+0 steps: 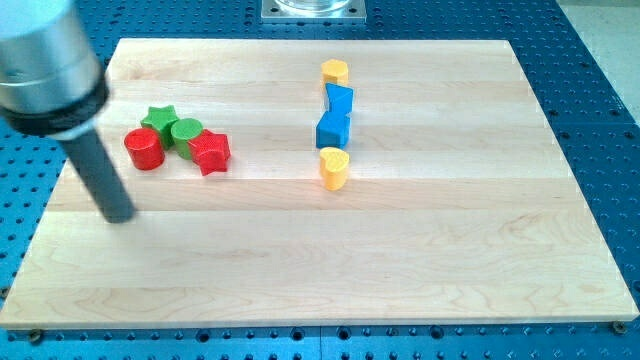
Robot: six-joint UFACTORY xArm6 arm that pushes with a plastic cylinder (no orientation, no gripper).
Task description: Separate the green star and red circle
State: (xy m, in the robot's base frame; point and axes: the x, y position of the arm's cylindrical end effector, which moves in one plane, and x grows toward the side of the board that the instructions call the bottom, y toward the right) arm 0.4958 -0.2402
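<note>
Tight cluster far left on desk [420, 260]: red circle [144, 149], green star [158, 119], green circle [185, 132], red star [210, 152], all touching, no gap between. My tip [119, 215] near-left of red circle, apart. Blue/yellow column [336, 120] blocks centre. Open lane between both groups; near half and right side free.

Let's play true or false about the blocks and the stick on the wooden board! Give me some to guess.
1. My tip is touching the red circle. False: it sits apart, below and to the view's left of it.
2. The green star sits right next to the red circle. True.
3. There are two yellow blocks. True: one above and one below the blue blocks.
4. The red star is beside the blue blocks. False: it is with the green circle.
</note>
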